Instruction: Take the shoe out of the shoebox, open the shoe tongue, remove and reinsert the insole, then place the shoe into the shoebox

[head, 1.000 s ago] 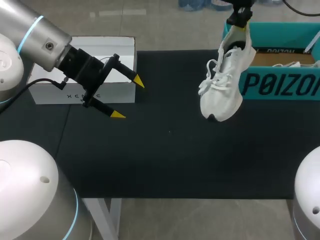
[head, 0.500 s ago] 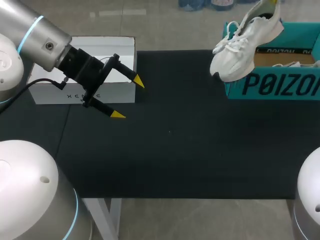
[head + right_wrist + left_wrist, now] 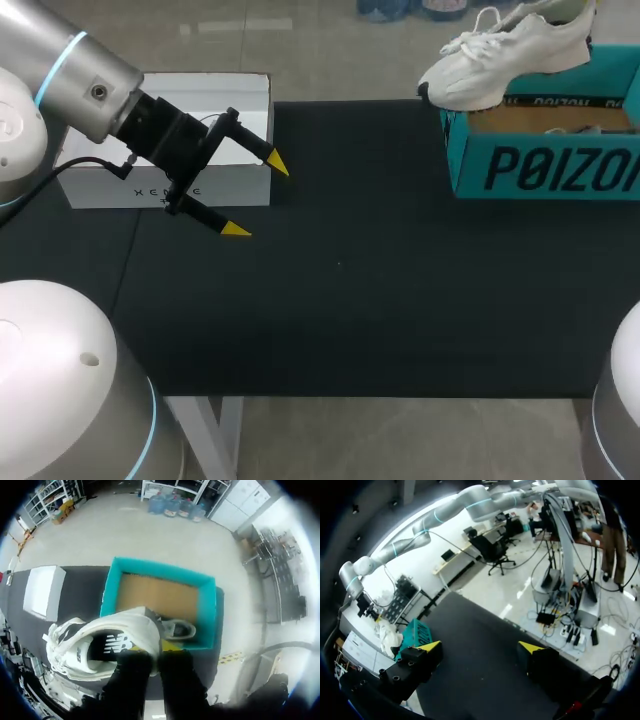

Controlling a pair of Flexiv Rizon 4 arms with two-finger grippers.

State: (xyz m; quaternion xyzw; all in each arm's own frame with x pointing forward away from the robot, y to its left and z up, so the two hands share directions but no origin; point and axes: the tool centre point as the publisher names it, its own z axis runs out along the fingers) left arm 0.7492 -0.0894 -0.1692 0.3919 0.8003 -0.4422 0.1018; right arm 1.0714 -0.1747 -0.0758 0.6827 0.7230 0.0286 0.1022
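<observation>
My right gripper [image 3: 152,655] is clamping the white sneaker [image 3: 505,55] by its heel. Over the last second it has swung from hanging toe-down beside the teal shoebox [image 3: 545,170] to lying level above that box's left wall, toe poking out past it. My left gripper [image 3: 256,197] is idling well left of the shoebox, fingers spread and empty. I judge the final placing is under way, with a shift to the right and the lowering still to come.

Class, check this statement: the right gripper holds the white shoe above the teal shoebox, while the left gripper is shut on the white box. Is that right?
No. The left gripper is open and holds nothing, as the left wrist view shows. The right gripper does hold the white shoe above the teal shoebox.
</observation>
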